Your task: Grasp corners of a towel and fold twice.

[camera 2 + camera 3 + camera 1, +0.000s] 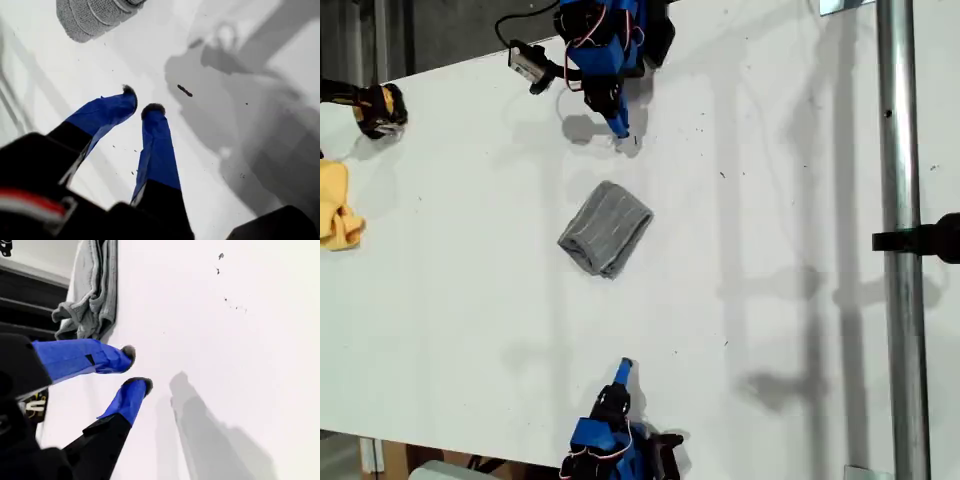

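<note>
On the white surface [790, 330], the folded towel [606, 228] lies between two retracted arms; my first gripper [140, 102] and my second gripper [136, 370] hover with jaws slightly parted, empty.

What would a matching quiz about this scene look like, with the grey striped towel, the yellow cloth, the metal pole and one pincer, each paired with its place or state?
Things:
1. grey striped soft towel
2. plain yellow cloth
3. shiny metal pole
4. my first pincer

Places or states:
A. along the exterior view's right side
B. open, holding nothing
C. folded, in the exterior view's middle
D. at the exterior view's left edge

Pairs: 1-C, 2-D, 3-A, 4-B
</note>
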You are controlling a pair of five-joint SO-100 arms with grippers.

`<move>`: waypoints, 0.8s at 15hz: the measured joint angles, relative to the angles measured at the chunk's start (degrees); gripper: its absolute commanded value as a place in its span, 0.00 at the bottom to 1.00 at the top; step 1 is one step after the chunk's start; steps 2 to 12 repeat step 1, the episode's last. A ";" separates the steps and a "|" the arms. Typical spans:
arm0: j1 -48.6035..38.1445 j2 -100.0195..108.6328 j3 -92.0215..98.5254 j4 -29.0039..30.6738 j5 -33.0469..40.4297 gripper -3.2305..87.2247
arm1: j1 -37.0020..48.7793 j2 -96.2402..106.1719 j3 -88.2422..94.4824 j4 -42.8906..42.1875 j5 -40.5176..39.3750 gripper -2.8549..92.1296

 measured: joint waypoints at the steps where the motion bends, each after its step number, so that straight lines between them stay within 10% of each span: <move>1: 0.00 0.00 0.00 0.00 0.00 0.12 | 0.00 0.00 0.00 0.00 0.00 0.12; 12: 0.00 0.00 0.00 0.00 0.00 0.12 | 0.00 0.00 0.00 0.00 0.00 0.12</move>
